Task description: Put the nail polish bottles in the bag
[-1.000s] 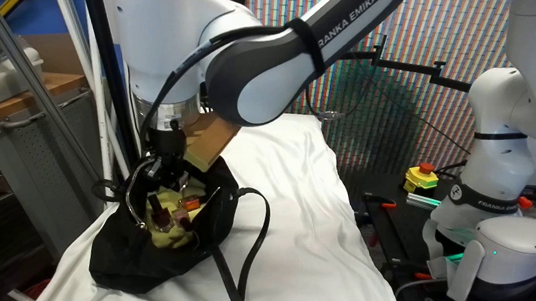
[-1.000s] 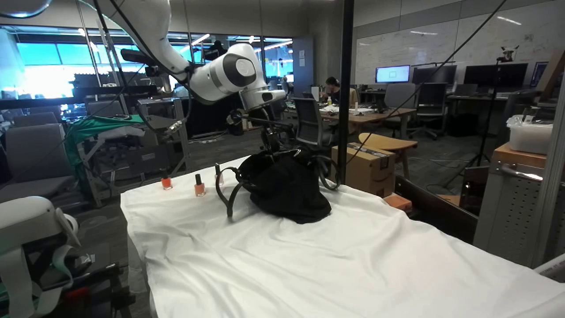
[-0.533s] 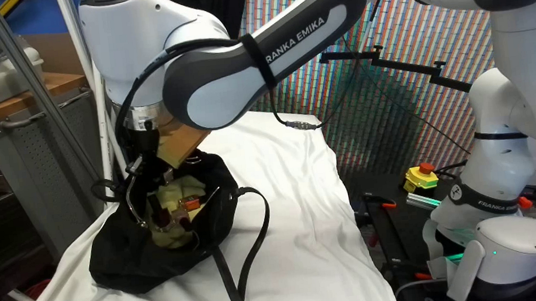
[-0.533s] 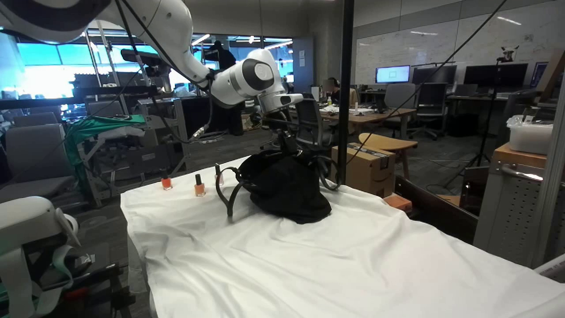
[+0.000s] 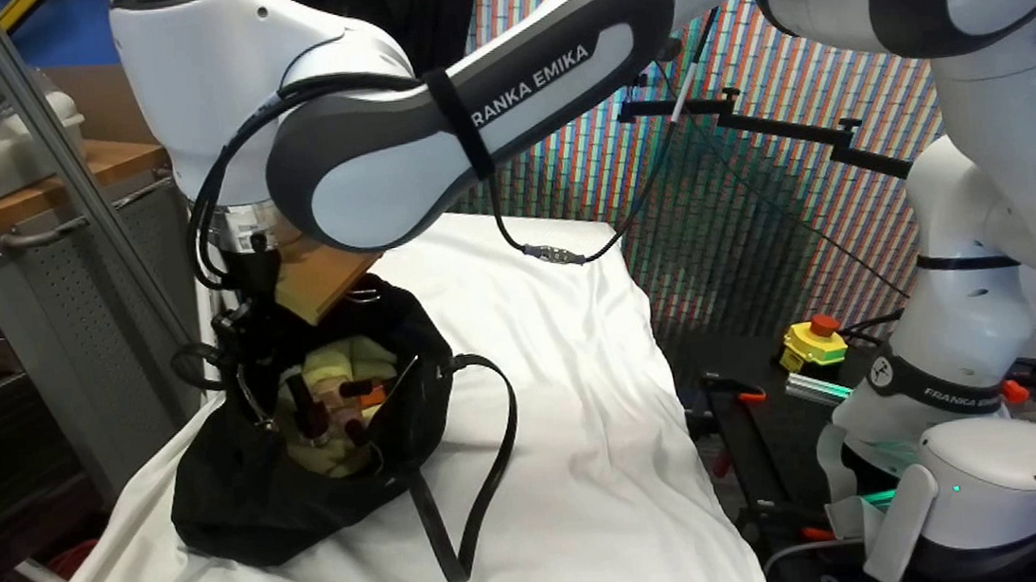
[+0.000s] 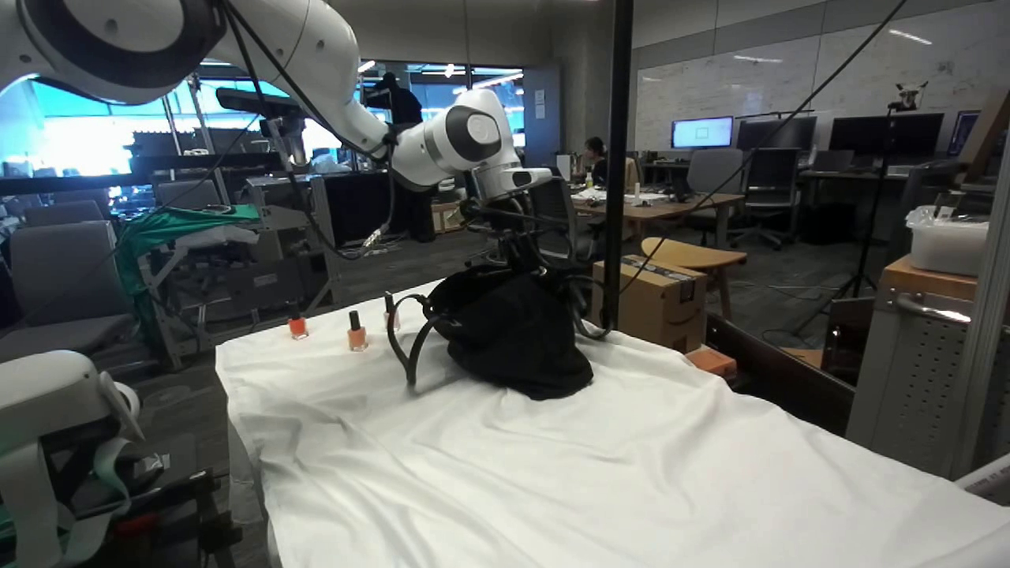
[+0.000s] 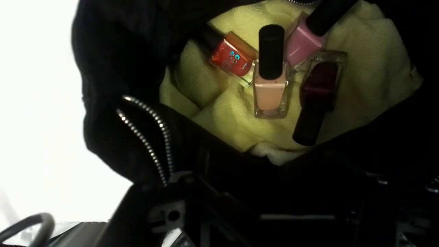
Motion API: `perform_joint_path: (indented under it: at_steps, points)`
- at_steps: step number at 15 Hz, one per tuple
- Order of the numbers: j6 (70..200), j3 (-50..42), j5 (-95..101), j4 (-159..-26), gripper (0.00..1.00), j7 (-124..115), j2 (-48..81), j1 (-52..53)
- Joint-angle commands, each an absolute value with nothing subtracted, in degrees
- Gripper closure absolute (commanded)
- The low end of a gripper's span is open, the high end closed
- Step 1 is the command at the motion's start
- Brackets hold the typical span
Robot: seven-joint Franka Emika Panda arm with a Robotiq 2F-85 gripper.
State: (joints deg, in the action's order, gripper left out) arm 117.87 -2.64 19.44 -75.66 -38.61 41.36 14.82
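The black bag [image 5: 243,498] stands with its mouth spread over a yellow-green lining. Inside it, in the wrist view, lie nail polish bottles: an orange-red bottle [image 7: 233,58], a peach bottle [image 7: 270,94], a pink bottle [image 7: 303,41] and a dark wine bottle [image 7: 320,82]. On the cloth beside the bag [image 6: 521,339] stand another orange-red bottle [image 6: 297,326], a peach-orange bottle [image 6: 357,335] and a pale bottle [image 6: 394,315], partly behind the strap. My gripper [image 5: 249,341] is at the bag's rim. Its jaws stand wide apart in the wrist view; the gap is dark, with no bottle visible there.
White cloth [image 6: 631,473] covers the table. The bag's strap [image 5: 497,464] loops over it. A black pole [image 6: 619,158] rises behind the table, near a cardboard box [image 6: 663,304] on the floor. A tool cart [image 5: 117,320] stands close by.
My gripper has moved across the bag to its rim and opened. A black-capped bottle now lies beside the orange-red one in the bag. The bag's mouth has shifted slightly.
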Motion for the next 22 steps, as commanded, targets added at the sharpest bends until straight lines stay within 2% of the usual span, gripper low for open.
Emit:
perform_joint_path:
  at_steps: [1,9,17,22]
  points:
    - [115.36,-3.23,18.14,-73.30,0.00,-36.71,41.69,15.65]
    - [116.54,-2.46,18.30,-83.00,0.00,-40.78,36.10,19.34]
    - [117.54,0.15,18.51,-98.54,0.00,-57.56,27.98,24.82]
    - [117.98,3.59,16.39,-105.12,0.00,-65.98,23.99,24.69]
